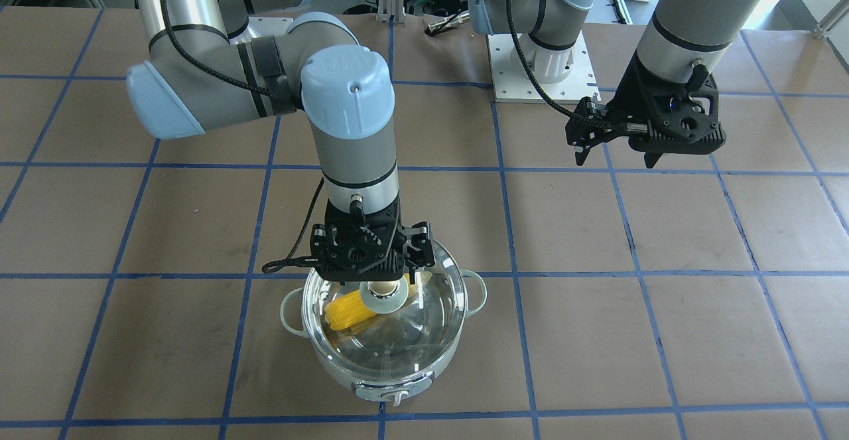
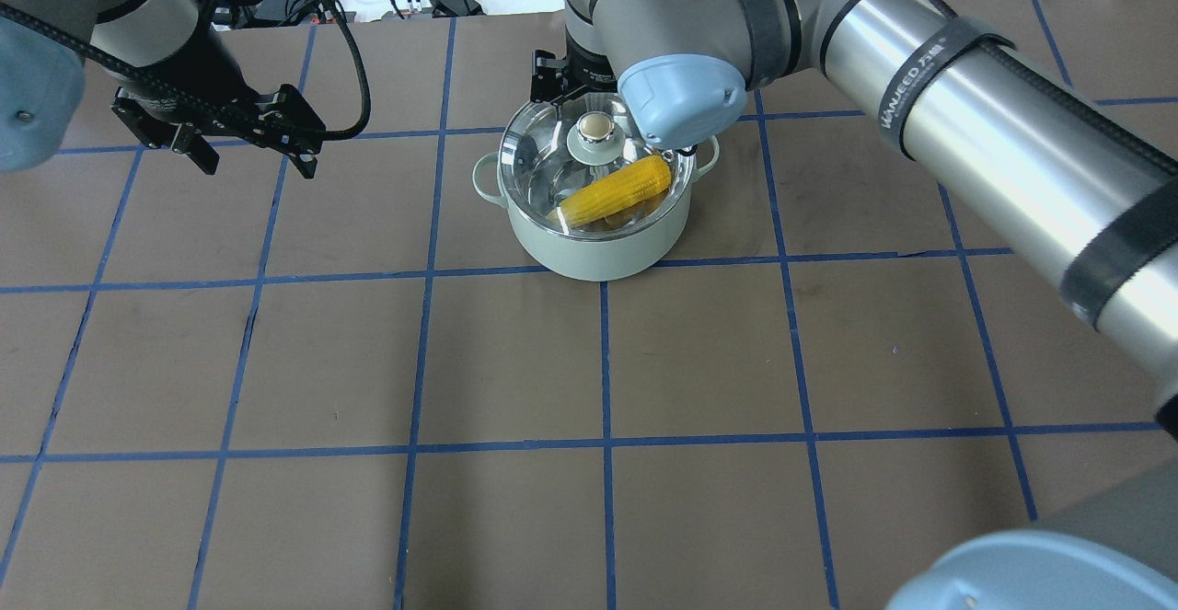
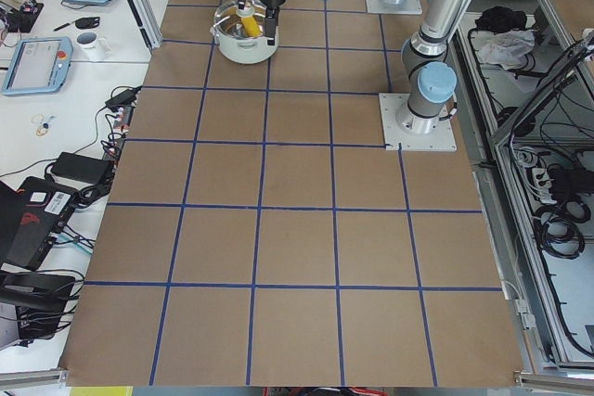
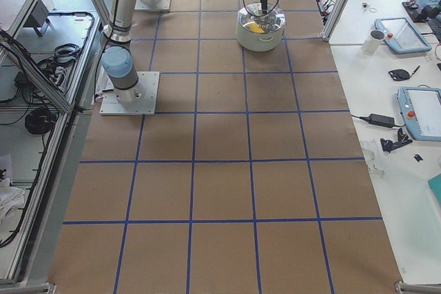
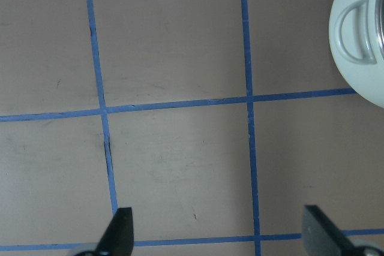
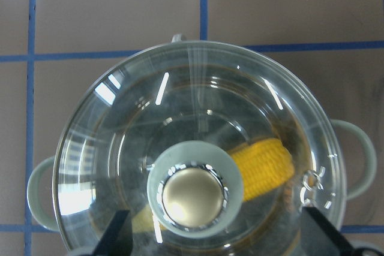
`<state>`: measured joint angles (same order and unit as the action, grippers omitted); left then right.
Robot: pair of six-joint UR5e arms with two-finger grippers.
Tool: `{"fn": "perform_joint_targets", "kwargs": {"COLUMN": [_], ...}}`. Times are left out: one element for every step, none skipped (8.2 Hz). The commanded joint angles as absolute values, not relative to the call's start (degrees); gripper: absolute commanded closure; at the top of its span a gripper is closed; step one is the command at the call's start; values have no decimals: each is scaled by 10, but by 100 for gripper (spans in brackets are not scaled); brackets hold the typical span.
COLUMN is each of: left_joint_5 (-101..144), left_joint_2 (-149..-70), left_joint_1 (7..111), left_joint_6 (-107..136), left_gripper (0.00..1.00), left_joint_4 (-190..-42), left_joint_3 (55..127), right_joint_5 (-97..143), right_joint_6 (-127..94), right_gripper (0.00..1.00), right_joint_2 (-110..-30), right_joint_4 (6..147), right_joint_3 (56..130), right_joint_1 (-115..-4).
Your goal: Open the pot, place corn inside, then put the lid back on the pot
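Brown table (image 2: 699,362), blue tape grid (image 2: 607,443), pot (image 2: 589,256)

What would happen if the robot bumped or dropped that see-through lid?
The lid looks like clear glass, so it is probably stiff and could crack if dropped. Its dome is smooth and shiny, likely slippery; the round knob seems the better place to grip. It appears to just rest on the pot, so a sideways shove might slide it.
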<state>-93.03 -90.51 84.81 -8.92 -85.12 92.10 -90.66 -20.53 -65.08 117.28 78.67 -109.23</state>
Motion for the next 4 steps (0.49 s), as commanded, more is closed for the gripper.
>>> {"fn": "perform_joint_targets", "kwargs": {"left_joint_5": [-932,-931,-932,-931], "left_joint_2": [-900,-901,-900,-899], "left_joint_1": [848,848,848,848], "left_joint_6": [-47,-34,-34,-34], "left_gripper": [0,0,0,0], "left_joint_4": [-853,-853,-853,-853], "left_joint_3": [920,920,919,919], "right_joint_5": [-913,-909,-908,-908], "right_joint_6": [-146,-82,-16,17], "right_gripper": [0,0,0,0], "right_joint_2": [-774,-827,-871,-899], "right_joint_4": [1039,990,934,878], "right_joint_3": [829,856,865,864], "right_joint_1": [-1056,-1004,-954,-919]}}
